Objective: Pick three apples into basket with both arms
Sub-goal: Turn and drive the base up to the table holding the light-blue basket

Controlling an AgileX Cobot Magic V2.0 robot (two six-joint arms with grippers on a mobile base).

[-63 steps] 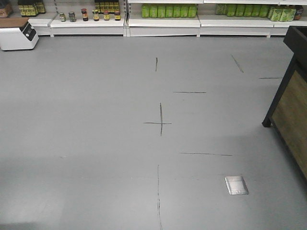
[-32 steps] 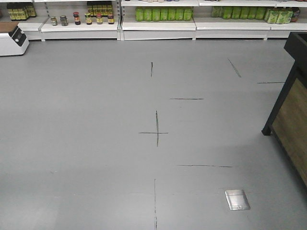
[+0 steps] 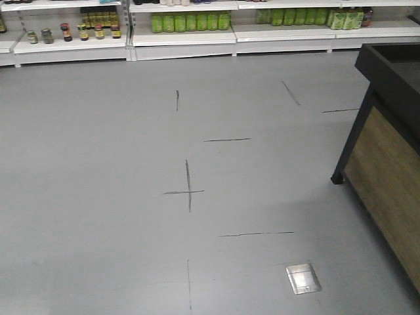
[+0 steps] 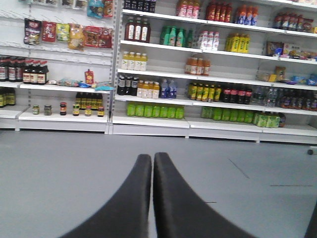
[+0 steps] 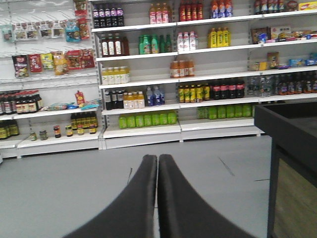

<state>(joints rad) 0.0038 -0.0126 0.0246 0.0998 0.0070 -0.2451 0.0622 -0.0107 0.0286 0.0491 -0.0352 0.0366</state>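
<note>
1. Flooring [image 3: 92, 164], plain smooth grey, is filling the front view, with a thin black tape cross [image 3: 188, 191] lying near its centre.
2. A small square silver metal floor plate [image 3: 303, 278] is sitting at 5 o'clock from that cross.
3. A black-framed stand with a brown wooden side panel [image 3: 384, 164] is standing at 3 o'clock, its near leg resting on the grey surface.
4. Long white store shelves [image 3: 184, 38] are running along 12 o'clock. They are carrying a row of bright green plastic bottles [image 3: 190, 22] and, toward 11 o'clock, small glass jars [image 3: 46, 36] (labels too small to read).
5. The left gripper [image 4: 152, 157] is pointing toward the stocked shelving, its two black curved fingers [image 4: 129, 208] pressing together at the tips with nothing between them.
6. The right gripper [image 5: 157, 157] is pointing the same way, its tips meeting on nothing, with the stand at its 3 o'clock.
7. The three apples and the basket are not showing in any view, so I cannot tell where they are lying.
</note>
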